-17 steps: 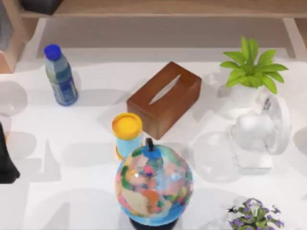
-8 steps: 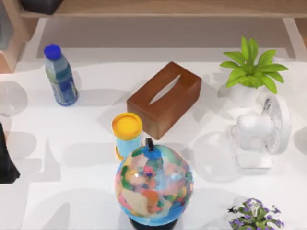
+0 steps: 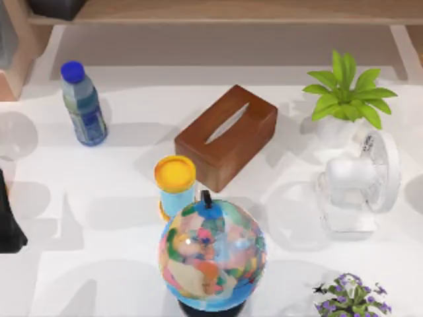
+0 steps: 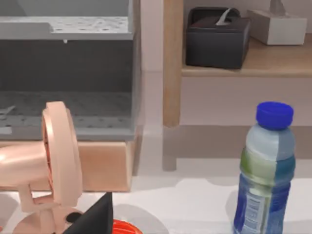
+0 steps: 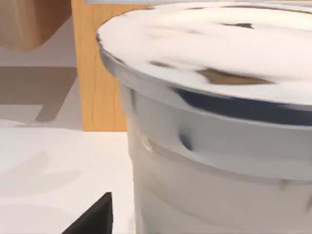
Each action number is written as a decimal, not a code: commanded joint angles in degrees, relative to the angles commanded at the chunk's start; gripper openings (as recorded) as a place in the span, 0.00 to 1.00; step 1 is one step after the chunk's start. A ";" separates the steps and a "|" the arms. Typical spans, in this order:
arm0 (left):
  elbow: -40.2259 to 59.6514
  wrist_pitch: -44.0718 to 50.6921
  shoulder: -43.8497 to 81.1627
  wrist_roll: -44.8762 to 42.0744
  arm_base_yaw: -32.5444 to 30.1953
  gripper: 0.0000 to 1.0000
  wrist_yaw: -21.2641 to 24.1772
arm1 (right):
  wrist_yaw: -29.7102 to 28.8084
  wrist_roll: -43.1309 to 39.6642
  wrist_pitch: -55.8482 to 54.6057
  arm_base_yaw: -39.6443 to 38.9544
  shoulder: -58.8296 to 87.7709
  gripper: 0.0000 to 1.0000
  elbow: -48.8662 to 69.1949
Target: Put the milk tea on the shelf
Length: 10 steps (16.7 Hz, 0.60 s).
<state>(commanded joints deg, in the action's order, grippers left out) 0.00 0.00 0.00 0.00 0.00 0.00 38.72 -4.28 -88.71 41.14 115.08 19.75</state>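
The milk tea (image 3: 175,185) is a smooth, round, pale-blue cup with a flat yellow lid and an orange rim at its foot. It stands upright near the middle of the white table (image 3: 99,218), its long axis vertical and its lid facing straight up. It sits just beside the near-left corner of the dark-brown wooden tissue box (image 3: 227,135), and the glossy, many-coloured globe (image 3: 211,249) overlaps its near side from above.

The shelf (image 3: 231,12) is a long, flat, light-brown wooden board along the far edge, well apart from the cup. From the left wrist view, a black tissue box (image 4: 217,36) rests on it, beside a plain wooden upright (image 4: 172,63).

A clear plastic bottle (image 3: 82,104) with a blue cap stands far left. A leafy green plant (image 3: 347,92) in a white pot and a white fan (image 3: 360,181) stand on the right.

The left arm (image 3: 8,224) rests low at the table's left edge, and the left gripper (image 4: 95,217) shows as a black wedge. I cannot tell whether that claw is released or clenched. The right gripper (image 5: 92,217) hangs close to a white lidded tub (image 5: 219,146); I cannot tell its state either.
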 joint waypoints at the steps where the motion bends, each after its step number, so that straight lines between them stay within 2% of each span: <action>1: 0.00 0.00 0.00 0.00 0.00 1.00 0.00 | -1.62 0.23 0.74 -1.62 0.91 1.00 1.76; 4: 0.00 0.00 0.00 0.00 0.00 1.00 0.00 | -4.60 0.63 2.09 -4.59 2.54 1.00 4.94; 7: 0.00 0.00 0.00 0.00 0.00 1.00 0.00 | -4.65 0.64 2.11 -4.64 2.57 1.00 4.99; 10: 0.00 0.00 0.00 0.00 0.00 1.00 0.00 | -4.65 0.64 2.11 -4.64 2.57 0.77 4.99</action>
<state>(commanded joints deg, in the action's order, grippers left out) 0.00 0.00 0.00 0.00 0.00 0.00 34.07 -3.64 -86.60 36.50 117.64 24.74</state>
